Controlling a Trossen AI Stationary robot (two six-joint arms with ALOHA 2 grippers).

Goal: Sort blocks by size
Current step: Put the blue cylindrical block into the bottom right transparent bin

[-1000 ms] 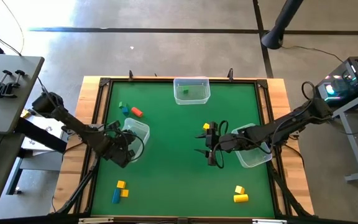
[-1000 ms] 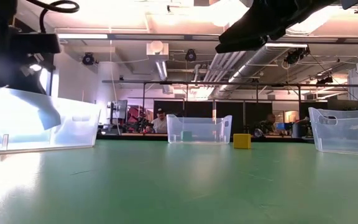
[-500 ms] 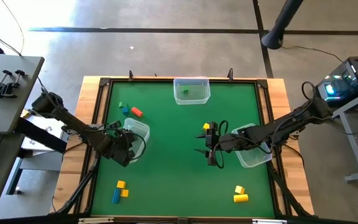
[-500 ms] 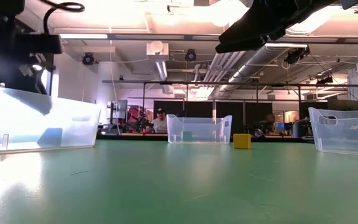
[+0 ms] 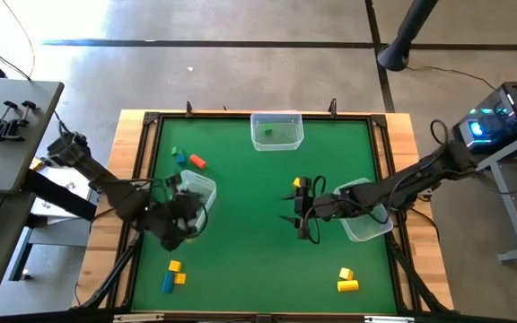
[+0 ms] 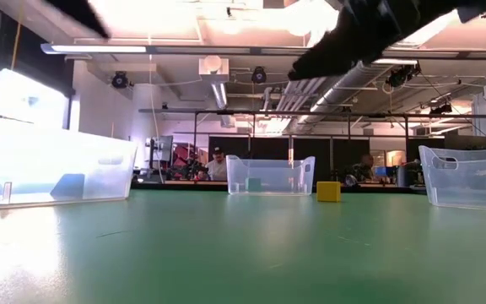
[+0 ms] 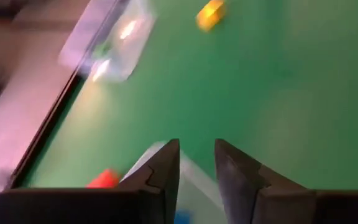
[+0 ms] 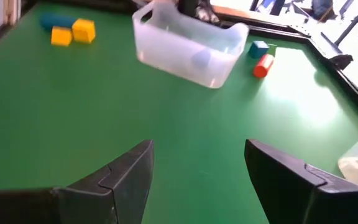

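While the left gripper (image 5: 179, 226) hovers narrowly parted by the left-edge bin (image 5: 197, 189), the right gripper (image 5: 301, 218) waits mid-table, fingers wide, empty.

No readable text anywhere (backgrounds perhaps too blurred).

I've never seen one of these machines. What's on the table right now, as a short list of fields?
Table: green mat
Bins: three clear ones: far edge, left, right
Loose blocks, far left: green, blue and red-orange group
Loose blocks, near left: yellow and blue group
Loose blocks, near right: two yellow
Loose block, middle: one yellow
Left gripper: beside the left bin, fingers slightly apart, holding nothing
Right gripper: mid-table, open, empty
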